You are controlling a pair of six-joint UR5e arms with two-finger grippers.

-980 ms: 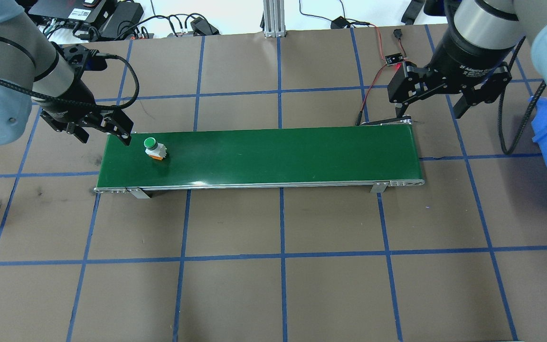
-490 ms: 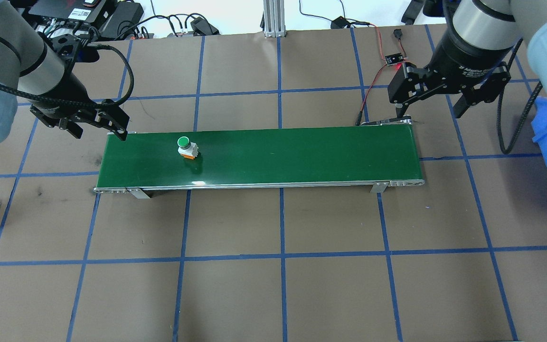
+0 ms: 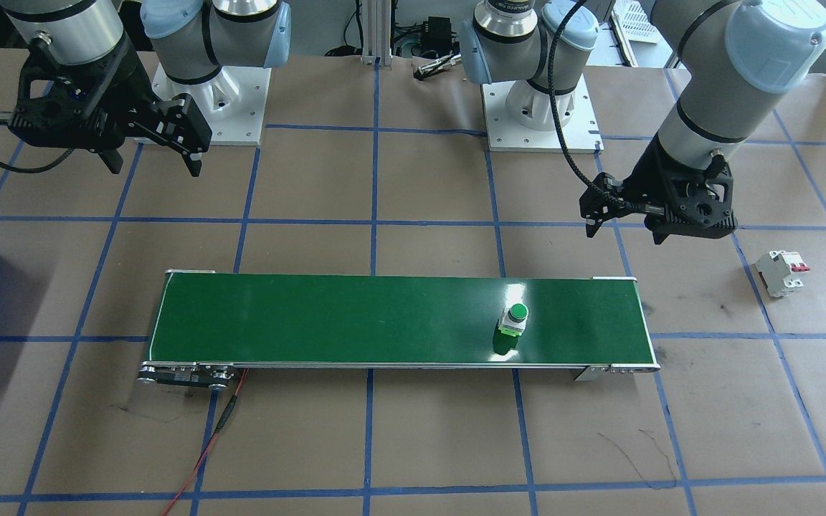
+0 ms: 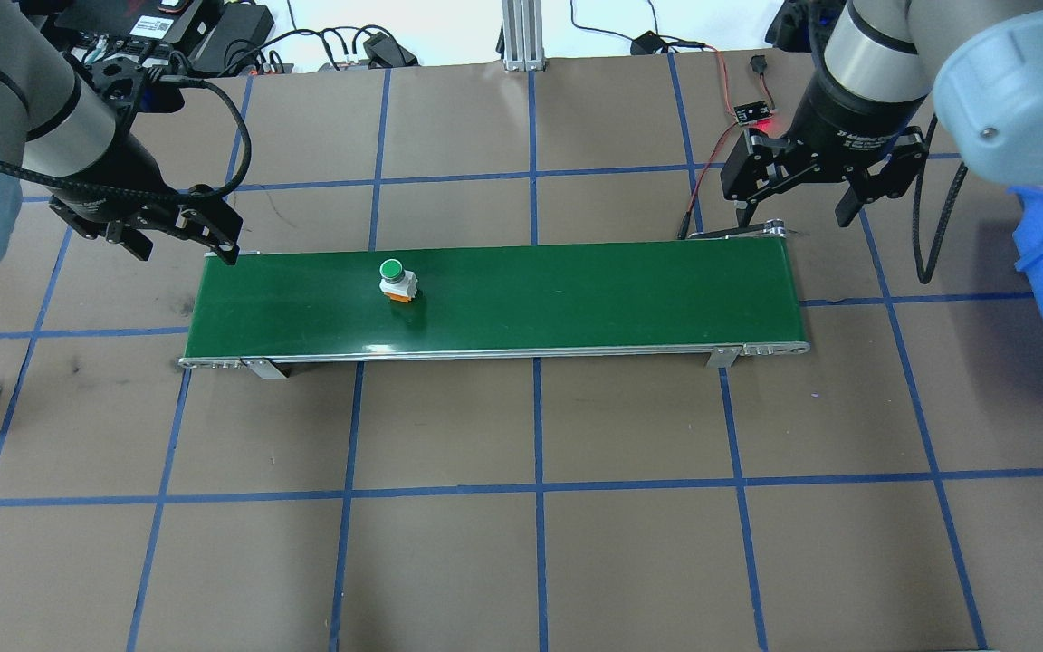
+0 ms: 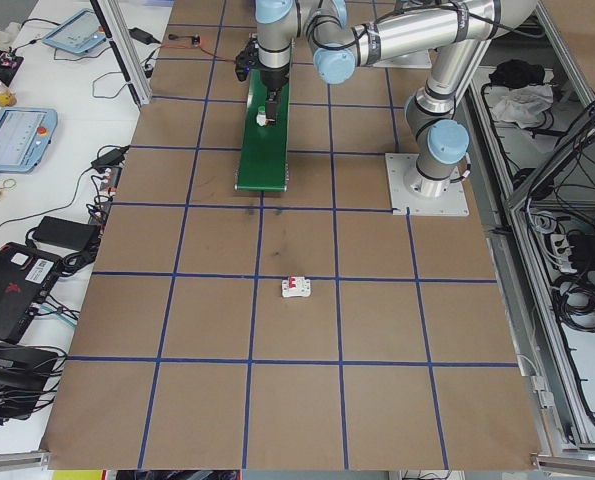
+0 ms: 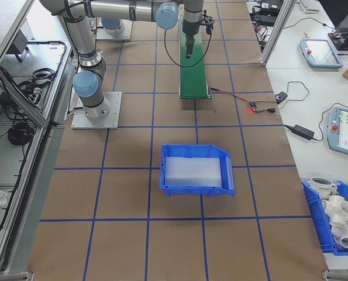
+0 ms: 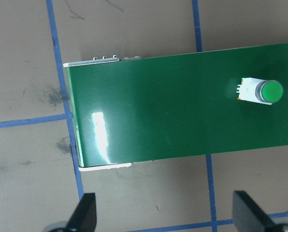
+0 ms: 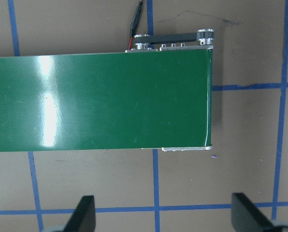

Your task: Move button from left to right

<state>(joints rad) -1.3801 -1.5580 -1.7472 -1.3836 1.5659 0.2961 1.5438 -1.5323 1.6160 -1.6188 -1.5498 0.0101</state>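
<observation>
Riding farther right than before, button (image 4: pixel 396 280) on green belt (image 4: pixel 576 299) — both jaws spread, empty.

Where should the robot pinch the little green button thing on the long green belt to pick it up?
Probably from straight above, pinching the blocky white base of the small green-capped push-button on two opposite flat sides. It stands upright on the long green conveyor belt, nothing beside it. The round cap and collar look more likely to slip. Both the left gripper and the right gripper are open and empty.
</observation>
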